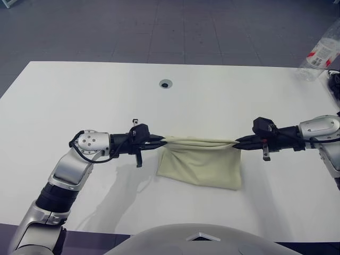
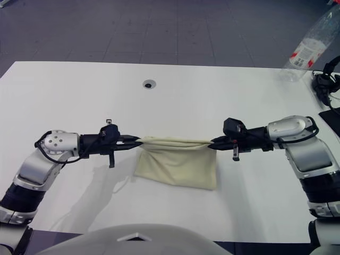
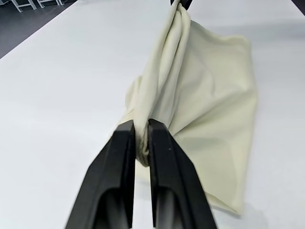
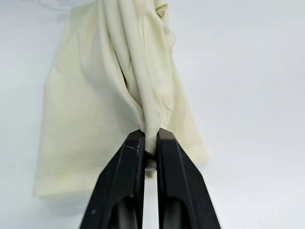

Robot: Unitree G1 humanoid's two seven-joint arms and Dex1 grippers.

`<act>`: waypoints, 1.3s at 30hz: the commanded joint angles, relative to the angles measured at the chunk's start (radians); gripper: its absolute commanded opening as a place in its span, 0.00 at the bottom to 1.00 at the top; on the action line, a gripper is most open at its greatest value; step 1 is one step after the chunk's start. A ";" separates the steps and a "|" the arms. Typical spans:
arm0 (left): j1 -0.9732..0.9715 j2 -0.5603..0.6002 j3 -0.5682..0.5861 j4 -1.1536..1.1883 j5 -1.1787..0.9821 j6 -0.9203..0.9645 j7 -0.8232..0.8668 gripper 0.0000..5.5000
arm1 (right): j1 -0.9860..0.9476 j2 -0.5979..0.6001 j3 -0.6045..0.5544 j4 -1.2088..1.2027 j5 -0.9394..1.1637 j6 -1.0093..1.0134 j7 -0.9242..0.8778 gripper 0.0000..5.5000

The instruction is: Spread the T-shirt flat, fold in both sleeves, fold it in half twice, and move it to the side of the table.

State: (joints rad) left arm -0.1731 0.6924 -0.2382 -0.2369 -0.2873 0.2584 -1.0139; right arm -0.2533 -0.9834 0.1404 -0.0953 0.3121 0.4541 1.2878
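A pale yellow T-shirt [image 1: 202, 166] hangs folded between my two grippers over the white table [image 1: 79, 101], its upper edge pulled taut and its lower part resting on the tabletop. My left gripper [image 1: 162, 141] is shut on the shirt's left top corner. My right gripper [image 1: 237, 142] is shut on the right top corner. In the left wrist view the black fingers [image 3: 125, 143] pinch bunched cloth [image 3: 200, 95]. The right wrist view has the fingers [image 4: 135, 148] clamped on gathered folds of the shirt [image 4: 86, 109].
A round cable hole [image 1: 166, 83] sits in the table's far middle. A clear plastic bottle [image 2: 308, 48] stands at the far right corner, with black cables [image 2: 325, 82] beside it. Bare tabletop spreads to the left, to the right and beyond the shirt.
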 commanded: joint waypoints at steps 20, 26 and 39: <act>0.052 0.094 0.183 -0.221 -0.175 0.074 -0.070 0.04 | 0.002 0.060 -0.004 0.012 -0.040 -0.067 -0.045 0.03; 0.054 0.093 0.118 -0.108 -0.062 0.028 -0.070 0.04 | 0.001 0.068 0.005 0.012 -0.046 -0.061 -0.057 0.03; -0.029 -0.077 0.023 0.076 0.088 0.013 0.096 0.12 | -0.017 0.111 0.024 0.055 -0.069 -0.038 -0.101 0.03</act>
State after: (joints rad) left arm -0.1783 0.6574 -0.2219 -0.1727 -0.2020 0.2512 -0.9614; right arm -0.2598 -0.8789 0.1656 -0.0525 0.2559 0.3913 1.2038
